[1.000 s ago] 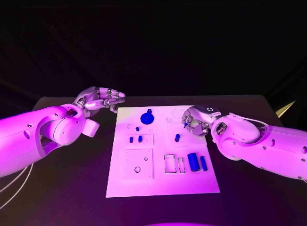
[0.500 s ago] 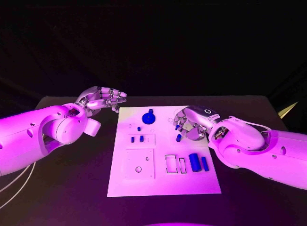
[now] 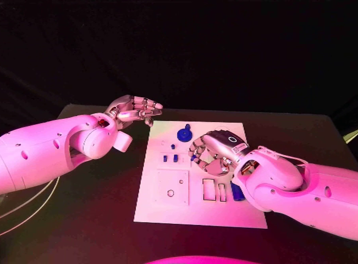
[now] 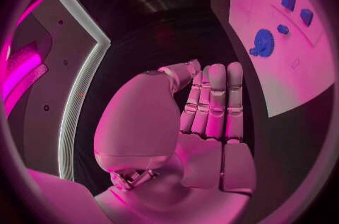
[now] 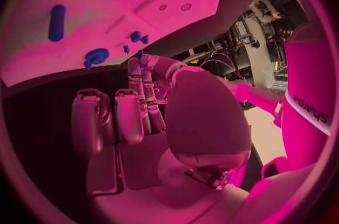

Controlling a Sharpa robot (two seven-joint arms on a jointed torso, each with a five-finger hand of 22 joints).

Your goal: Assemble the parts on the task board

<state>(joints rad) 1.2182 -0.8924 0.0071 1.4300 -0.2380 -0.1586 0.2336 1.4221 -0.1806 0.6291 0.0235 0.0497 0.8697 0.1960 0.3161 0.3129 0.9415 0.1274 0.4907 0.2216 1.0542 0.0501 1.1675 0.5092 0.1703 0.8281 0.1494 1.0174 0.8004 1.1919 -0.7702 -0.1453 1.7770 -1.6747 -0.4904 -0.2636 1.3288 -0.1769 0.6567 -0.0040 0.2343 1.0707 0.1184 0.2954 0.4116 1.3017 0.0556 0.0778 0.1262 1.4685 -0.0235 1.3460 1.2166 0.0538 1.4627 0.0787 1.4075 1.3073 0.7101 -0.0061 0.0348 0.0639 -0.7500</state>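
Overhead, one task board [image 3: 171,206], two hands above.

Parts [image 3: 175,158] lie on task board [image 3: 167,206] (mid-table [image 3: 99,203]).

Black table [image 3: 92,203] — white task board [image 3: 198,214] flat on it
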